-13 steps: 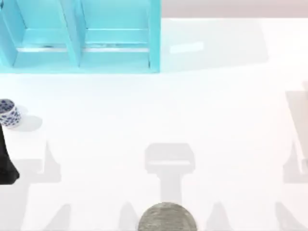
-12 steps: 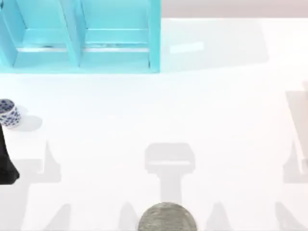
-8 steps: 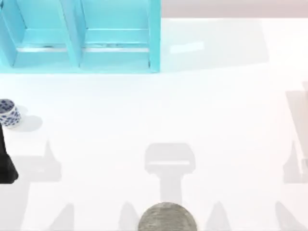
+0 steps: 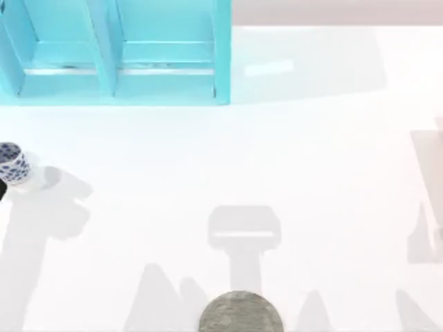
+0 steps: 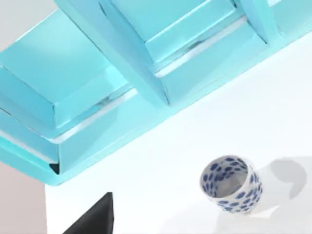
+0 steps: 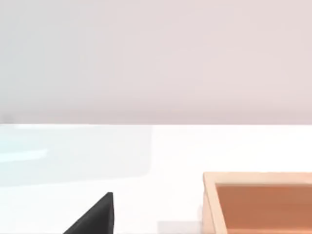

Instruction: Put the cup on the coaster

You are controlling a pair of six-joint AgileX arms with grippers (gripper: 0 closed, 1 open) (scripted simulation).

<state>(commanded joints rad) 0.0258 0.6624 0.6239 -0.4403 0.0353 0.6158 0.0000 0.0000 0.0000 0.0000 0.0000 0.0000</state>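
The cup [image 4: 12,163] was white, peppered with dense blue speckles, out at nine o'clock on the bright white table [image 4: 277,173]. The coaster [image 4: 240,313] at six o'clock wore a mottled, stony grey. Up at eleven o'clock the shelf unit [image 4: 114,52] glowed turquoise blue. In the right wrist view, a wooden tray [image 6: 258,202] was light tan, orange-brown inside.

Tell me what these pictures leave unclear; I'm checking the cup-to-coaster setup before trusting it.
- The coaster: top view, its near part is cut off by the bottom edge.
- The cup: top view, partly cut by the left edge.
- Left gripper: top view, a dark sliver at the left edge beside the cup.
- Wooden box: right wrist view, cut off by the edges.
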